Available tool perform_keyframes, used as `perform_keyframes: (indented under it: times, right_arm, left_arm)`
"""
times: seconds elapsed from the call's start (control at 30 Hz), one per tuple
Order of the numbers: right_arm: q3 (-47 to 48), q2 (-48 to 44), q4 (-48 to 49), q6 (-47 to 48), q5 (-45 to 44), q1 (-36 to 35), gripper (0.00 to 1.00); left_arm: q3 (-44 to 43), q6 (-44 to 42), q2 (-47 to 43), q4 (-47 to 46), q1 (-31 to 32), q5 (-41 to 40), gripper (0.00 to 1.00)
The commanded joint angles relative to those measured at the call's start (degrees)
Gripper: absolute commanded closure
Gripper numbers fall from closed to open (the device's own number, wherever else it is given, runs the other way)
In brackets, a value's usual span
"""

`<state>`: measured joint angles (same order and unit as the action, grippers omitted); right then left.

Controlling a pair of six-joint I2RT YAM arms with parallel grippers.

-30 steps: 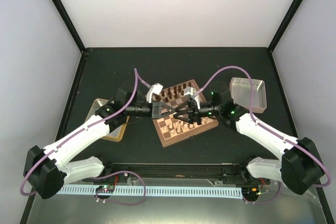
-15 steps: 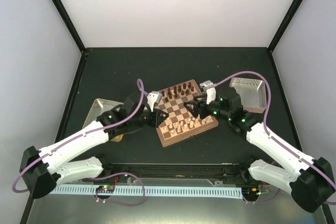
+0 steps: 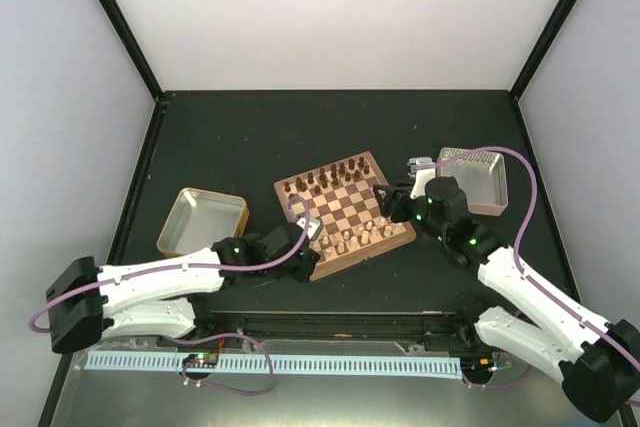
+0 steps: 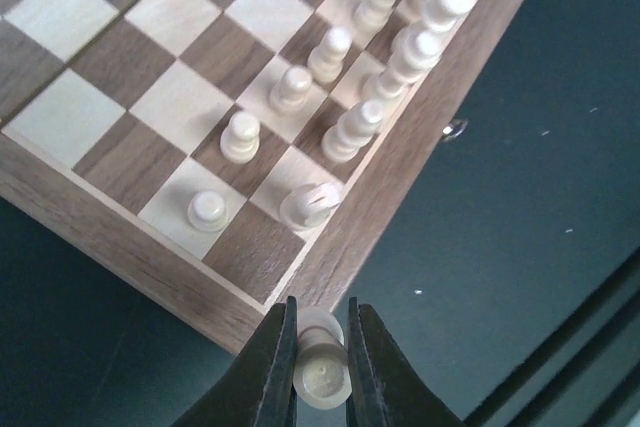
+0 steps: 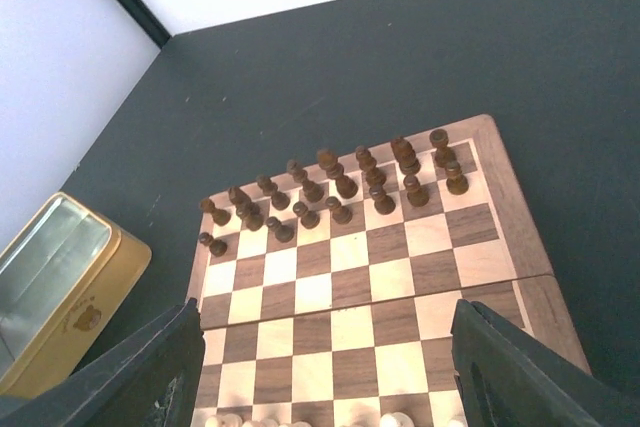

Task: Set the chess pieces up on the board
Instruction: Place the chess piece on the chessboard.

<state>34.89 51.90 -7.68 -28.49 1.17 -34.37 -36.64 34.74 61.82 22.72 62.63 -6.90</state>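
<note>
The board lies tilted at mid-table. Cream chess pieces fill its two near rows, and dark pieces its two far rows. My left gripper is at the board's near-left corner. In the left wrist view my left gripper is shut on a cream chess piece, held just off the board's corner, with other cream pieces lined along that edge. My right gripper is open and empty over the board's right side. In the right wrist view my right gripper looks down on the board.
A gold-rimmed tin lies left of the board and also shows in the right wrist view. A metal tray stands at the right. The dark pieces stand on the far rows. The corner dark square is bare.
Both grippers have drawn back from over the board's middle. The left one moved to the near-left corner, the right one to the right side.
</note>
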Motion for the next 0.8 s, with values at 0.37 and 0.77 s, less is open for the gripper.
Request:
perform_keyframes:
  times: [0.37,0.77]
  right_arm:
    - [-1.3,-1.6,1.9,-0.7,-5.1,0.1,0.31]
    - [-1.8,-0.4,3.0,0.0,-4.2,0.1,0.31]
  left_arm:
    - [5.2,-2.6,9.5,-14.2,1.8,-4.7,0.92]
    - [5.4,-2.1,13.5,-14.4,3.4,-10.6,0.87]
